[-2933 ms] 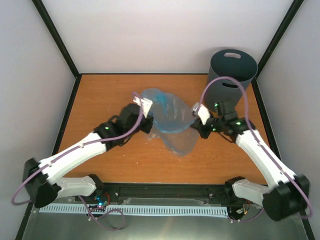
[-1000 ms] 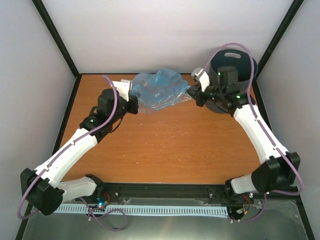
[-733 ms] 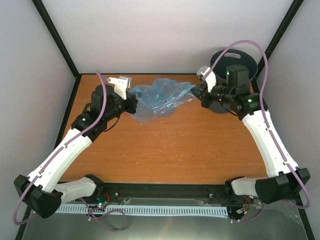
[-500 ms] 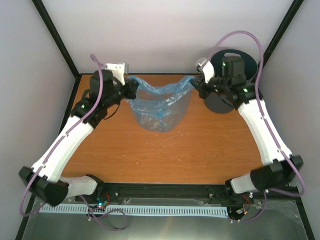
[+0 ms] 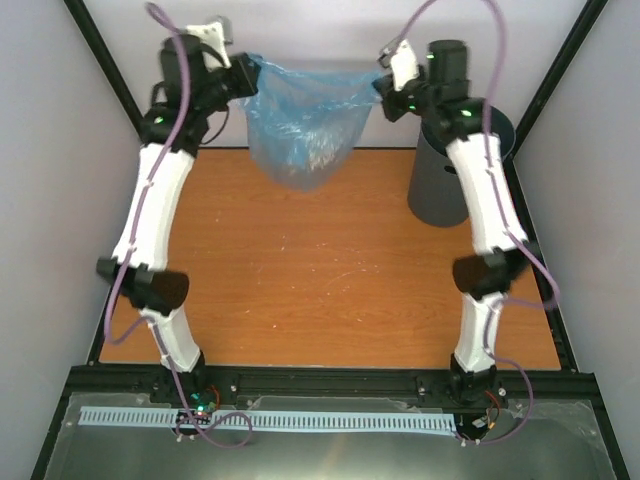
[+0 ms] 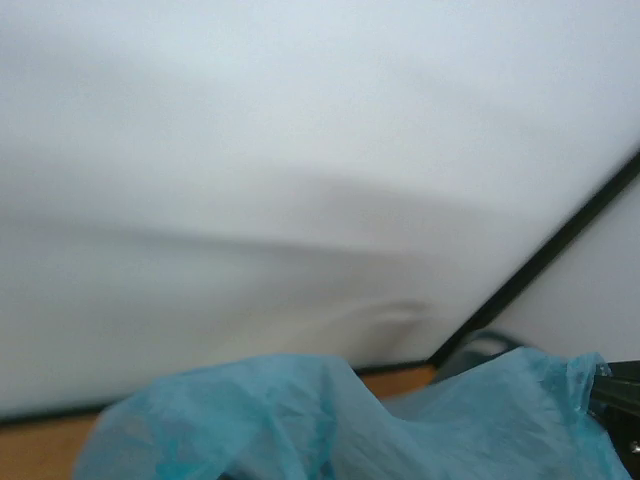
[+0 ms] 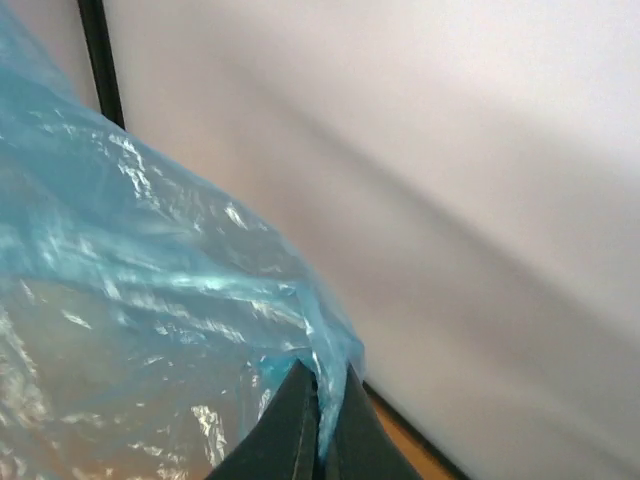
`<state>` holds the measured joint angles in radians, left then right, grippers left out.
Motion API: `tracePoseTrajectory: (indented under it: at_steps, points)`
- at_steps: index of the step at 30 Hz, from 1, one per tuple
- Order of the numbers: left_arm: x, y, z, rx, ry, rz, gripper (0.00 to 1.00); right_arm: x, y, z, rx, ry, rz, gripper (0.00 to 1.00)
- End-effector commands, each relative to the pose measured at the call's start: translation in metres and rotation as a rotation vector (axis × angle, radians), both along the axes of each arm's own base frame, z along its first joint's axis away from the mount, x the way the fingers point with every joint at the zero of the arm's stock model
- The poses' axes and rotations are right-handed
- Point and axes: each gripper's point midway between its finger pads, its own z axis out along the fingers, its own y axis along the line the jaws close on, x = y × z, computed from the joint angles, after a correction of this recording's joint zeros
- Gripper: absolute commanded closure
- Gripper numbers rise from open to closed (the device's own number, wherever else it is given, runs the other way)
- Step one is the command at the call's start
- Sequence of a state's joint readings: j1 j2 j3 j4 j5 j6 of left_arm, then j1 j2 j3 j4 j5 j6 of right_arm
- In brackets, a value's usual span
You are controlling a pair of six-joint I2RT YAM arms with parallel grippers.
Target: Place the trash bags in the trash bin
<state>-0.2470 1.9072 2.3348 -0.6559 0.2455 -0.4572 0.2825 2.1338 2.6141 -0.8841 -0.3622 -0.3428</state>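
The light-blue translucent trash bag (image 5: 305, 115) hangs stretched in the air between both grippers, high above the back of the table. My left gripper (image 5: 247, 72) is shut on its left edge; in the left wrist view the bag (image 6: 330, 425) fills the bottom and hides the fingers. My right gripper (image 5: 384, 88) is shut on the bag's right edge; in the right wrist view (image 7: 322, 420) the fingers (image 7: 290, 430) pinch the plastic (image 7: 150, 300). The dark grey trash bin (image 5: 445, 175) stands at the back right, partly behind my right arm, right of the bag.
Orange table top (image 5: 330, 280) with black frame posts at the back corners (image 5: 120, 90). White walls close behind and to both sides. Both arms reach up tall from the near edge.
Both arms have raised the bag from table level to high in the air and pulled it taut between them. The bin now stands upright.
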Motion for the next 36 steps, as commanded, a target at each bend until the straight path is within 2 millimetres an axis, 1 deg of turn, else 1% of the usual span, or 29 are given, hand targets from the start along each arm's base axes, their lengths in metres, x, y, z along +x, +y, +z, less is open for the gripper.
tracePoseTrajectory:
  at_steps: [1, 2, 3, 4, 5, 6, 7, 8, 10, 11, 13, 14, 15, 18, 21, 24, 27, 28, 29, 30, 32, 34, 35, 36]
  points:
    - [-0.122, 0.007, 0.163, -0.081, -0.478, -0.118, 0.99, -0.127, -0.026, 0.197, 0.184, -0.521, 0.038, 0.97]
    - [-0.141, 0.008, 0.171, -0.086, -0.531, -0.128, 0.99, -0.141, -0.026, 0.202, 0.192, -0.538, 0.061, 0.97]
    - [-0.155, 0.008, 0.170, -0.086, -0.553, -0.134, 0.99, -0.153, -0.026, 0.206, 0.197, -0.545, 0.082, 0.97]
    - [-0.166, 0.008, 0.165, -0.085, -0.570, -0.140, 0.99, -0.161, -0.024, 0.206, 0.200, -0.537, 0.110, 0.97]
    - [-0.174, 0.007, 0.159, -0.086, -0.583, -0.145, 0.99, -0.164, -0.021, 0.198, 0.196, -0.514, 0.137, 0.97]
    - [-0.173, 0.006, 0.143, -0.084, -0.567, -0.140, 0.99, -0.163, -0.016, 0.185, 0.190, -0.484, 0.160, 0.97]
    - [-0.172, 0.007, 0.128, -0.079, -0.554, -0.127, 0.99, -0.155, -0.011, 0.164, 0.176, -0.442, 0.173, 0.97]
    - [-0.158, 0.005, 0.100, -0.066, -0.503, -0.103, 0.99, -0.144, -0.006, 0.145, 0.163, -0.411, 0.170, 0.97]
    - [-0.127, 0.001, 0.042, -0.028, -0.384, -0.064, 0.99, -0.113, 0.001, 0.097, 0.126, -0.324, 0.141, 0.97]
    - [-0.115, -0.004, 0.014, -0.002, -0.327, -0.066, 0.99, -0.100, 0.004, 0.071, 0.105, -0.267, 0.136, 0.97]
    - [-0.100, -0.012, -0.031, 0.035, -0.233, -0.073, 0.99, -0.081, 0.014, 0.020, 0.071, -0.136, 0.161, 0.97]
    - [-0.098, -0.014, -0.046, 0.046, -0.209, -0.075, 0.99, -0.078, 0.018, 0.001, 0.067, -0.078, 0.178, 0.97]
    - [-0.099, -0.016, -0.055, 0.052, -0.201, -0.077, 0.99, -0.078, 0.022, -0.015, 0.073, -0.030, 0.198, 0.97]
    - [-0.103, -0.015, -0.079, 0.075, -0.163, -0.072, 0.99, -0.086, 0.031, -0.049, 0.109, 0.072, 0.246, 0.97]
    - [-0.113, -0.006, -0.108, 0.095, -0.091, -0.042, 0.99, -0.101, 0.036, -0.078, 0.131, 0.137, 0.277, 0.97]
    - [-0.126, 0.004, -0.150, 0.100, 0.026, -0.008, 0.99, -0.125, 0.047, -0.111, 0.119, 0.210, 0.338, 0.97]
    - [-0.144, 0.006, -0.191, 0.112, 0.135, -0.027, 0.99, -0.148, 0.060, -0.145, 0.075, 0.293, 0.388, 0.97]
    - [-0.150, 0.008, -0.204, 0.121, 0.182, -0.030, 0.99, -0.155, 0.064, -0.152, 0.063, 0.315, 0.406, 0.97]
    - [-0.155, 0.009, -0.211, 0.130, 0.213, -0.031, 0.99, -0.159, 0.067, -0.158, 0.056, 0.331, 0.419, 0.97]
    - [-0.158, 0.011, -0.214, 0.139, 0.228, -0.029, 0.99, -0.162, 0.070, -0.160, 0.056, 0.339, 0.424, 0.97]
    - [-0.163, 0.017, -0.211, 0.144, 0.206, -0.010, 0.99, -0.158, 0.072, -0.158, 0.075, 0.332, 0.408, 0.97]
    - [-0.167, 0.021, -0.200, 0.137, 0.173, 0.005, 0.99, -0.148, 0.072, -0.149, 0.089, 0.321, 0.368, 0.97]
    - [-0.167, 0.022, -0.192, 0.135, 0.165, 0.007, 0.99, -0.142, 0.073, -0.141, 0.094, 0.321, 0.350, 0.97]
    - [-0.167, 0.022, -0.184, 0.140, 0.164, 0.005, 0.99, -0.136, 0.075, -0.124, 0.105, 0.307, 0.345, 0.97]
